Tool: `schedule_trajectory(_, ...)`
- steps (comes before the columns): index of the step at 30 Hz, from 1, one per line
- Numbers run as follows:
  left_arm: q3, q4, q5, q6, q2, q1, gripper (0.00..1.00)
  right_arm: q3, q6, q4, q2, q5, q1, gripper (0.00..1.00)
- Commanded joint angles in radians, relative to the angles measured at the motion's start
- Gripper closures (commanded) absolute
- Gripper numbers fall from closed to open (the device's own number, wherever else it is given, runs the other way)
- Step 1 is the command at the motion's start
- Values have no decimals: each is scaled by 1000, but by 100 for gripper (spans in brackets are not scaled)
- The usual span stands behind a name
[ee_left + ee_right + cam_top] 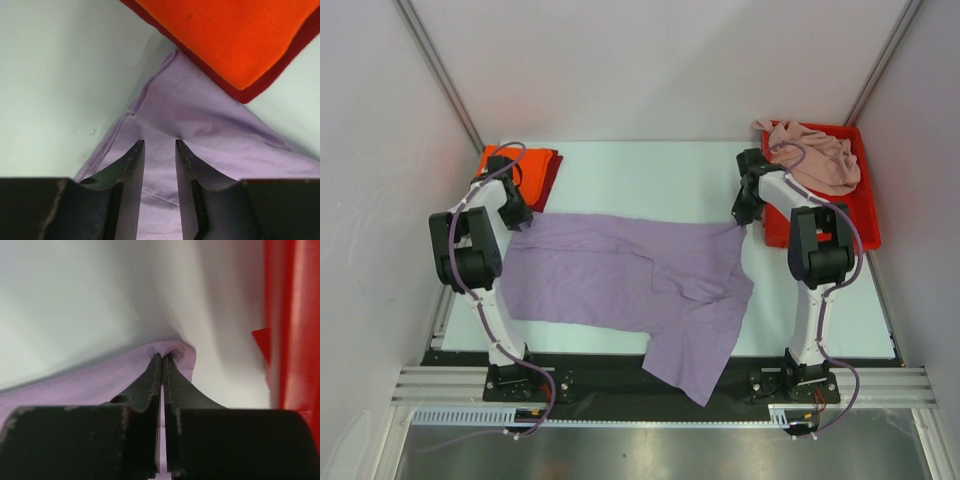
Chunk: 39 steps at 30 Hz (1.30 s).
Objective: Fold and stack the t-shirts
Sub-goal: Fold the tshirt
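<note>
The lavender shirt (620,270) is spread across the middle of the desk (650,165), mostly flat but with wrinkles and a loose fold near its right side. One flap hangs past the near edge of the desk and lies over the black strip (600,375) where the arms are bolted down, about midway between the two bases.

Its far right corner is caught in the right fingers (150,385). They're pressed tight together with a little bunch of purple hem puckered up right at the tips, so that's a proper pinch on the shirt. The left fingers (131,165) are at the far left corner. They stand apart with a clear gap, tips down on the cloth, and you can see purple fabric through the gap with a small crease running up to it. Nothing is clamped there as far as I can see.

Just past that left corner, at the back left of the desk, is the orange shirt (525,160), folded into a neat square on top of the dark red shirt (285,54), which peeks out around its edges. The stack's nearest corner is touching or overlapping the purple cloth.

Over at the back right is the red tray (865,225), with the pale pink shirt (820,160) crumpled in its far end and partly spilling over the rim. The right arm is just beside the tray's left wall.
</note>
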Motion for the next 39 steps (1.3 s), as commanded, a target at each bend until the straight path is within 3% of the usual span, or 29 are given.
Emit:
schedule_trajectory(1, 43, -11, -37, 19, 16, 8, 64, -51, -2, 100, -78, 149, -4, 100)
schedule_trajectory(9, 38, -5, -62, 28, 33, 20, 64, -74, -23, 182, -24, 275, -9, 100)
schedule_trajectory(14, 17, 1, -85, 17, -26, 20, 64, -13, -84, 213, 29, 223, -15, 100)
schedule_trajectory(17, -26, 21, -79, 11, -106, 20, 57, 45, -123, 189, 51, 177, -15, 84)
schedule_trajectory(18, -28, 18, -83, 11, -150, 20, 52, 56, -138, 180, 51, 162, -15, 73)
schedule_trajectory(20, -18, -2, -95, 17, -186, 24, 47, 85, -153, 129, 46, 159, -9, 65)
schedule_trajectory(21, -17, -5, -95, 20, -220, 29, 41, 122, -160, 105, 43, 149, -6, 54)
schedule_trajectory(24, -14, -22, -100, 17, -257, 34, 40, 165, -205, 17, 17, 177, 19, 36)
schedule_trajectory(29, -93, -9, -66, 8, -278, 35, 47, 130, -252, -17, -84, 174, 103, 34)
schedule_trajectory(33, -149, 34, -39, 11, -268, 37, 64, 99, -215, -17, -124, -27, 161, 40)
schedule_trajectory(39, -172, 65, -20, 0, -199, 37, 68, -17, -169, 23, -165, -122, 275, 43)
